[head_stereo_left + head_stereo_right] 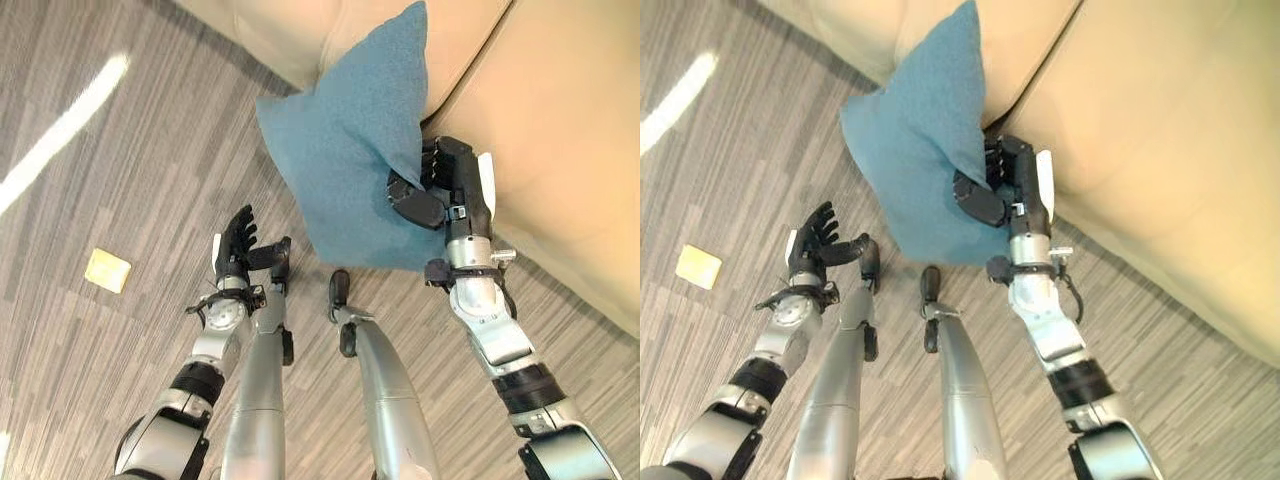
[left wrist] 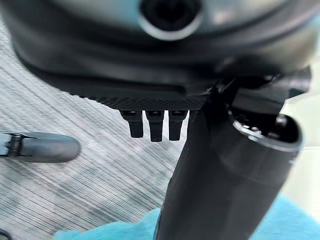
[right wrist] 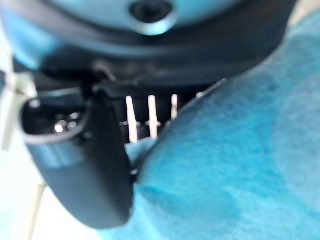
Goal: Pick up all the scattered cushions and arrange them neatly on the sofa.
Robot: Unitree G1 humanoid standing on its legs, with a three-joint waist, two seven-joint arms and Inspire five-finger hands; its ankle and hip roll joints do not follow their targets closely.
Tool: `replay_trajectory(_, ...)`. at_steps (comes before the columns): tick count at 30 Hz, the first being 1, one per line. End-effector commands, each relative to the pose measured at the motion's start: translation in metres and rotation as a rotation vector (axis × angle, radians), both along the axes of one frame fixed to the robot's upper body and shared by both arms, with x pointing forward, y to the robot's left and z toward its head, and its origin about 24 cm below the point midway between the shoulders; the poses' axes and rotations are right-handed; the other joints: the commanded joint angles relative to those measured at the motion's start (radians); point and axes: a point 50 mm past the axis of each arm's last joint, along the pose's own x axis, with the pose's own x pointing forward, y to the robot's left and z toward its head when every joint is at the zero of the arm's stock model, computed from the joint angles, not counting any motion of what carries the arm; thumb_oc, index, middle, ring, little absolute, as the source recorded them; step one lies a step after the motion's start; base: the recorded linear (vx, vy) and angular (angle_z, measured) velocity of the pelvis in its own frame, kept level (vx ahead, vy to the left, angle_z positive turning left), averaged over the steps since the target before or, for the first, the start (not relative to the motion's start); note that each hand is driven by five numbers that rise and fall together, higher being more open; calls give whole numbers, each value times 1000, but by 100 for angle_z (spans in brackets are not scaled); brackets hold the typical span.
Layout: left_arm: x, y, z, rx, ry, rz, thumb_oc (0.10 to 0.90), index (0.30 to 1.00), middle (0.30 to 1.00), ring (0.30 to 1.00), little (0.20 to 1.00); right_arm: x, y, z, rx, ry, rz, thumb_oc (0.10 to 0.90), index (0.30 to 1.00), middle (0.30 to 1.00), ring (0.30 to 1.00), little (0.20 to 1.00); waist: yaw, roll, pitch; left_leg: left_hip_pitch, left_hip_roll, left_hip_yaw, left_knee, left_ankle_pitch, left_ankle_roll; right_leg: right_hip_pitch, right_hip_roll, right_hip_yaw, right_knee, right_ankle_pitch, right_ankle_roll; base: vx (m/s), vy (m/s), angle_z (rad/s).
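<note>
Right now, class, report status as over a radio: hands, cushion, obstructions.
Right hand shut on blue cushion, held up against the sofa. Left hand open, idle over the floor. Nothing in the way.

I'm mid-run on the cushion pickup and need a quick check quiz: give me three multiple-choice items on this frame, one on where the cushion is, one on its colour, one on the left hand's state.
1. Where is the cushion?
A. Flat on the floor
B. Held up by the right hand against the front of the sofa
C. In the left hand

2. What colour is the cushion?
A. Blue
B. Red
C. Beige

3. What state is the left hand in?
A. Shut on the cushion
B. Open, holding nothing, above the floor
C. Pressed flat on the sofa

Answers: 1 B, the right hand's fingers and thumb pinch the cushion's edge beside the sofa. 2 A, the fabric is blue against the beige sofa. 3 B, its fingers are spread with nothing between them.
</note>
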Motion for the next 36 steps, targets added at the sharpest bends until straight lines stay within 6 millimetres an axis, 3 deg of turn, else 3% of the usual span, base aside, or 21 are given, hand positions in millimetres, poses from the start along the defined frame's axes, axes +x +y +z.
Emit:
replay_trajectory(1, -19, -14, -30, -53, 49, -38, 800, 900, 900, 900, 900, -34, 3, 66, 91, -432, 102, 400, 300, 300, 300, 300, 0, -16, -163, 118, 0, 16, 27, -212, -26, 82, -11, 29, -279, 187, 123, 0, 0, 0)
replay_trajectory(6, -35, -12, -47, -82, 98, -36, 800, 900, 900, 900, 900, -42, -8, 54, 109, -397, 82, 400, 300, 300, 300, 300, 1, -36, -187, 284, 0, 18, -42, -204, -29, 245, -5, 19, -354, 196, 125, 36, -13, -3)
replay_trajectory(7, -48, -8, -57, -95, 124, -35, 800, 900, 900, 900, 900, -49, -17, 49, 105, -385, 67, 400, 300, 300, 300, 300, 2, -43, -224, 384, 1, 22, -88, -199, -30, 352, -2, 17, -406, 197, 126, 96, -8, -10)
replay_trajectory(12, -62, -1, -67, -96, 150, -25, 800, 900, 900, 900, 900, -55, -25, 46, 86, -370, 68, 400, 300, 300, 300, 300, 4, -49, -277, 496, -3, 31, -147, -187, -31, 481, 9, 24, -476, 200, 127, 67, 9, -7)
replay_trajectory(16, -79, 17, -80, -95, 193, 4, 800, 900, 900, 900, 900, -64, -38, 40, 59, -329, 95, 400, 300, 300, 300, 300, -5, -46, -381, 662, 7, 59, -238, -183, -33, 638, 24, 41, -550, 201, 135, 163, 43, -9)
replay_trajectory(23, -88, 22, -86, -136, 210, 0, 800, 900, 900, 900, 900, -69, -41, 42, 98, -325, 170, 400, 300, 300, 300, 300, -12, -39, -451, 760, 12, 86, -272, -200, -34, 729, 30, 61, -603, 207, 139, 106, 27, -11)
replay_trajectory(26, -91, 22, -91, -180, 228, -12, 800, 900, 900, 900, 900, -73, -36, 52, 129, -358, 263, 400, 300, 300, 300, 300, -19, -39, -492, 795, 18, 112, -272, -214, -36, 770, 31, 76, -628, 217, 143, 86, 29, -27)
replay_trajectory(36, -80, 13, -79, -221, 168, -74, 800, 900, 900, 900, 900, -80, -22, 68, 180, -429, 423, 400, 300, 300, 300, 300, -40, -32, -536, 841, 22, 128, -272, -230, -40, 813, 33, 92, -642, 217, 140, 38, 20, -11)
